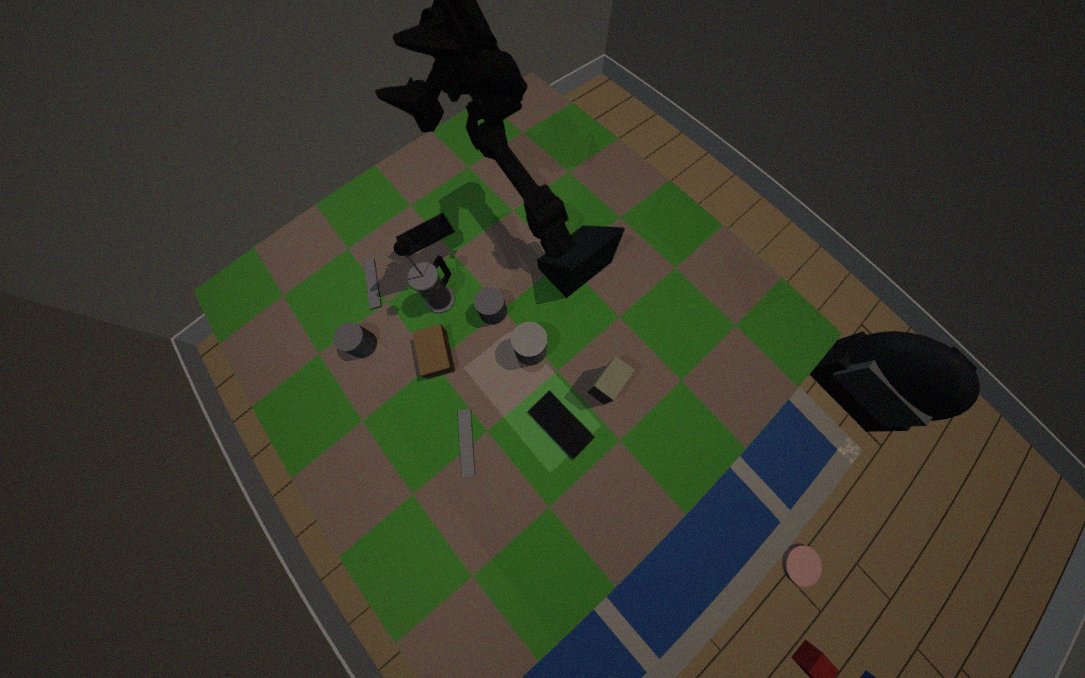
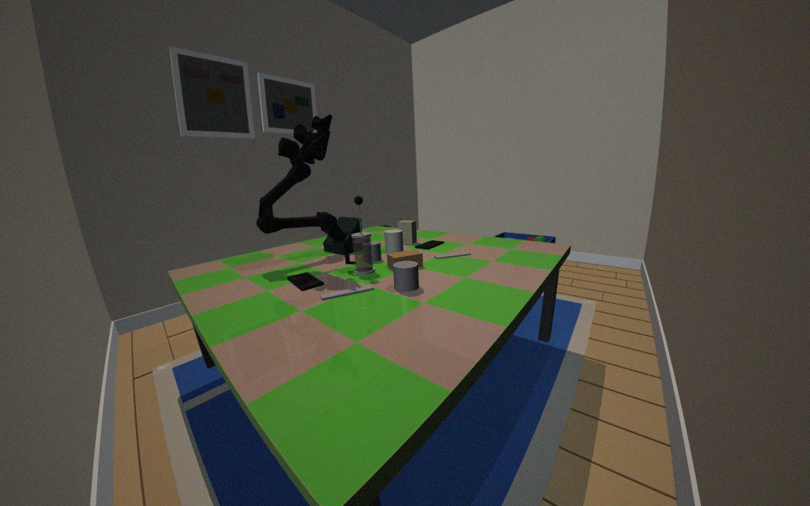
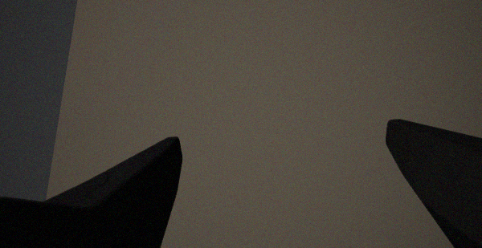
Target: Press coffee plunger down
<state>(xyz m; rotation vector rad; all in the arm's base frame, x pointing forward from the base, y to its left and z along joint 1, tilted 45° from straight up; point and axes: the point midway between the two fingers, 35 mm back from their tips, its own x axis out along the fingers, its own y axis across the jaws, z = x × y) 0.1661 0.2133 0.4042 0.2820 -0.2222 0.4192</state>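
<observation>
From the top, the coffee press (image 1: 438, 296) (image 2: 363, 254) stands on the green and pinkish-brown table (image 1: 411, 446) (image 2: 357, 314). Its round gray lid (image 1: 422, 276) (image 2: 362, 234) is easy to see, and its black handle (image 1: 443, 269) (image 2: 348, 251) pokes out at the side. The little black knob (image 1: 401, 248) (image 2: 358, 200) looks as if it lies over one end of a black flat block (image 1: 428, 232) (image 2: 305, 280). A gray can (image 1: 490, 301) (image 2: 374, 251) is near the press, and so is a brown box (image 1: 432, 350) (image 2: 405, 259). The robot's gripper (image 1: 386, 64) (image 2: 329, 124) (image 3: 282, 139) is far away from the press, with its two fingers spread.

From the outside, the press stands up straight. It has a see-through, grayish cup and a round bottom. A long, thin rod (image 2: 360, 218) sticks up out of the lid, with the knob like a tiny ball on top. So the plunger is up high and not pushed down. A thin gray stick (image 1: 372, 283) (image 2: 347, 292) lies near the press. The gripper is up in the air, higher than the knob, and touches no part of the press.

From the wrist, the gripper is wide open. Between its dark fingers there is just plain wall (image 3: 281, 57) behind, and it holds nothing. The press does not show here.
</observation>
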